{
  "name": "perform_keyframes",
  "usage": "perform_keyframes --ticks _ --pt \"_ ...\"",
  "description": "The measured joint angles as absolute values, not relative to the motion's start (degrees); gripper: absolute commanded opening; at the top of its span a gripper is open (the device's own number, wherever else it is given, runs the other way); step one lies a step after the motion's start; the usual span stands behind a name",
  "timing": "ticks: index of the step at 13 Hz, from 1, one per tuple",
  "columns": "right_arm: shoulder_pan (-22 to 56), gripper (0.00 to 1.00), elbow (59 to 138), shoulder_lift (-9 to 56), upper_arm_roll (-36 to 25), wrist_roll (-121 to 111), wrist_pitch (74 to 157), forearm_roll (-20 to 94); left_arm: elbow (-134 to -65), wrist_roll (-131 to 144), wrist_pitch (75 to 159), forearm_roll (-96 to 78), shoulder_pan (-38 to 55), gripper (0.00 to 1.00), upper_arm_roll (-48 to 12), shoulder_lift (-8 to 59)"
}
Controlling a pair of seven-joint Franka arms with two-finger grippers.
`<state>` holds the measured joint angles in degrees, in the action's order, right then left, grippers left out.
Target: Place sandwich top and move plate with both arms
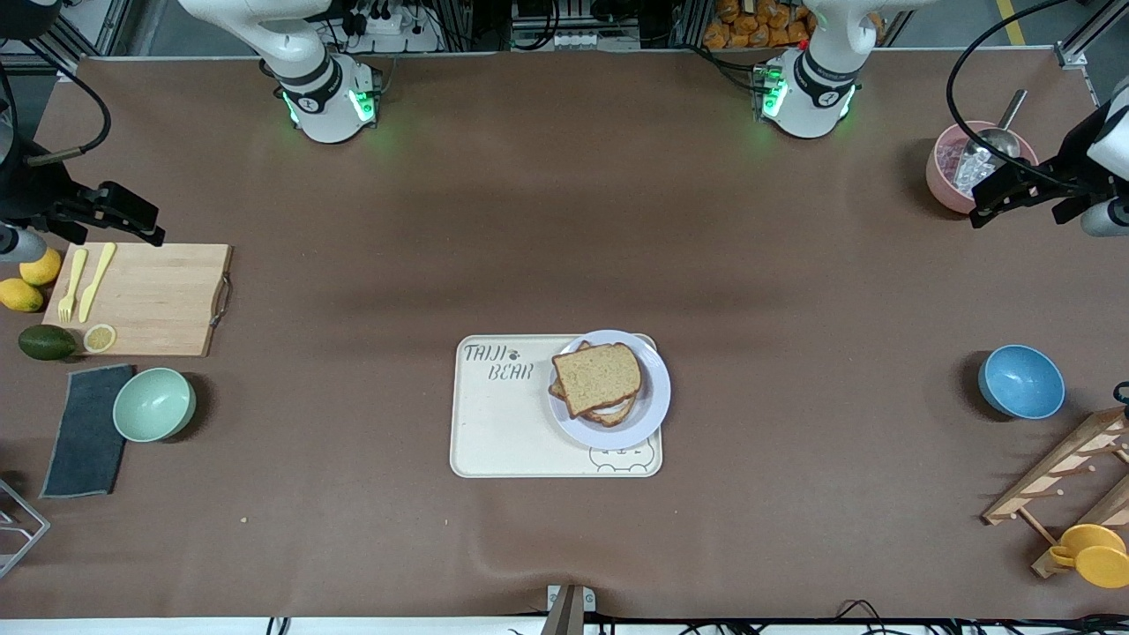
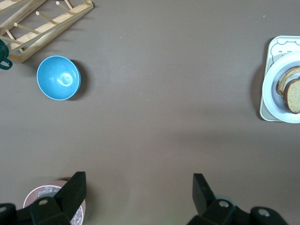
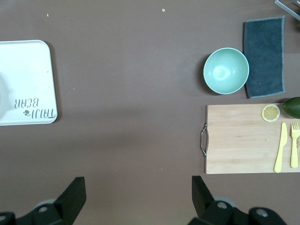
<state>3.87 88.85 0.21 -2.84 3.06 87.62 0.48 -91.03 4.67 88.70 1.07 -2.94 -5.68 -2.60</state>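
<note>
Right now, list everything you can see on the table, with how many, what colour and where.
Sandwich top: one, brown, on stacked slices on the plate.
Plate: one, lavender-white, on the tray.
Tray: one, cream, mid-table.
Bowls: mint, blue, pink with scoop.
Cutting board: wooden, with yellow cutlery, lemon slice.
Cloth: dark, beside mint bowl.
Left gripper: open, over bare table by the pink bowl.
Right gripper: open, near the board.

Brown table (image 1: 564, 220) before cluttered metal shelving (image 1: 564, 22).
</note>
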Motion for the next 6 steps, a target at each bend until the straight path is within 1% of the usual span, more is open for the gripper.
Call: perform_keyframes --ticks 6 --pt "3.85 1.0 88.85 0.21 -2.88 3.06 87.61 0.48 -90.91 4.67 88.7 1.07 -2.98 1.0 -5.62 -2.31"
